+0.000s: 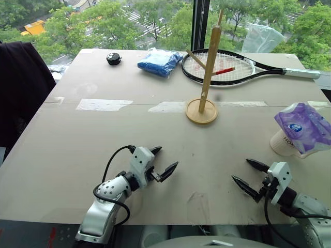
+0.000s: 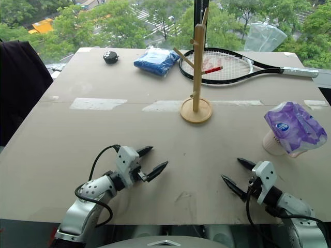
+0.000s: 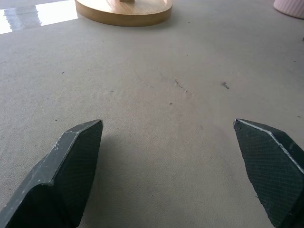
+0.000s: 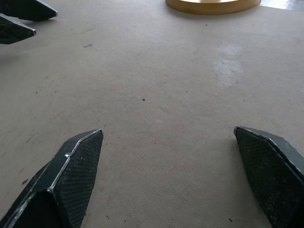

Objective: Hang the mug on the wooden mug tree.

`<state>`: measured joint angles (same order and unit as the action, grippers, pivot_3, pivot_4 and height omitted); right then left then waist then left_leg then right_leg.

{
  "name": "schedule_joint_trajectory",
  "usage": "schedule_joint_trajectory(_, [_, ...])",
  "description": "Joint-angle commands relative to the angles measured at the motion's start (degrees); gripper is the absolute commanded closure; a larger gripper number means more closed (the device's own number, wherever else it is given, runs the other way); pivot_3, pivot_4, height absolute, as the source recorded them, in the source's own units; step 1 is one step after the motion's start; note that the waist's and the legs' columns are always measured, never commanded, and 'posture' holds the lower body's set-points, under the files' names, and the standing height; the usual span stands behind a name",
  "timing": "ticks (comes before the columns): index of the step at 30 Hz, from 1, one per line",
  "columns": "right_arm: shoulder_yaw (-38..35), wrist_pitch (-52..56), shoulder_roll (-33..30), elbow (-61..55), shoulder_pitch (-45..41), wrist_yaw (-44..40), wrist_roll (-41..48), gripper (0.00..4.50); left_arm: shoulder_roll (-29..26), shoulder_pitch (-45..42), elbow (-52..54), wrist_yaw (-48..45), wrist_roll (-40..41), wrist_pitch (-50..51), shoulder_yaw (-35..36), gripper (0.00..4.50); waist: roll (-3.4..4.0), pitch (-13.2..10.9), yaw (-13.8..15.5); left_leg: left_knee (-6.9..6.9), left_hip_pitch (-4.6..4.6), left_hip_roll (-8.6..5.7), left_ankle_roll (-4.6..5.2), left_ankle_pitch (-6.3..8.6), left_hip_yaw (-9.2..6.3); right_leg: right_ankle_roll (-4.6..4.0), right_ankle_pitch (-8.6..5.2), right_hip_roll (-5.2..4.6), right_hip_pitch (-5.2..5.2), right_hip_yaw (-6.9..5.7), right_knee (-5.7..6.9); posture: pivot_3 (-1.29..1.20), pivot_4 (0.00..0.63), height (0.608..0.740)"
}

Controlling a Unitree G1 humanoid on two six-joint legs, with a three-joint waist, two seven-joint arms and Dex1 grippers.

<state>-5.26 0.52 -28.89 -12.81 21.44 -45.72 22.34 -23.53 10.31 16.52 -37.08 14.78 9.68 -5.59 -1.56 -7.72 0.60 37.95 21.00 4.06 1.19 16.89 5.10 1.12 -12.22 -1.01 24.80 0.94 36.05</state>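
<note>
A: Where was the mug (image 1: pixel 283 143)?

B: At the right edge of the desk (image 1: pixel 103 134), standing upright as far as I could tell, with a purple tissue packet (image 1: pixel 305 126) resting over it. Only its pale base end and a bit of lettering showed. The tree (image 1: pixel 208 72) stood upright mid-desk, well apart from it.

A: And the tools?

B: The left tool (image 1: pixel 159 164) and right tool (image 1: pixel 250 177) both hovered low over the near desk with fingers spread wide, holding nothing. The right one was near the mug, not touching it.

A: What could have gone wrong?

B: I judged the packet the main trouble: a reach for the mug might catch the soft packet instead, or nudge the mug off the edge. The handle was hidden, so the grip could leave it badly turned for a peg. The tree looked light; a knock from the mug could tip it.

A: The surroundings?

B: A matte grey-beige desk with tape strips, by a window over green trees. A racket (image 1: pixel 227 67), a blue bundle (image 1: pixel 159 62) and a small black object (image 1: pixel 114 58) lay at the far side.
</note>
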Motion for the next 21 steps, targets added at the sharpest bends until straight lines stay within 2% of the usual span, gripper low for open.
schedule_joint_trajectory(1, [-1.38,-0.85,0.59,-0.6,0.86,1.41,-0.59,0.04,-0.05,1.22,-2.57,-2.06,0.09,0.78,-2.35,0.0,0.0,0.0,0.02,0.0,0.0,0.0,0.0,0.0,0.0,0.0,0.0,0.0,0.0,0.0,0.0,0.0,0.15,0.731])
schedule_joint_trajectory(16, [-0.6,-3.37,1.67,1.23,-1.97,2.32,-2.16,0.04,-0.07,1.16,-5.19,-5.36,1.24,-2.46,-1.06,0.0,0.36,0.21,0.04,0.01,-0.01,-0.09,0.02,0.01,0.03,0.0,0.0,0.01,-0.02,0.02,-0.01,0.0,0.15,0.731])
schedule_joint_trajectory(21, [0.08,-3.98,1.25,-1.75,-2.76,2.08,-3.1,0.04,-0.82,-0.4,-4.05,-6.59,1.43,-2.04,-1.33,0.0,0.39,0.2,0.07,0.0,0.0,-0.11,0.03,0.01,0.01,0.0,0.0,0.03,-0.02,0.0,-0.01,0.0,0.15,0.731])
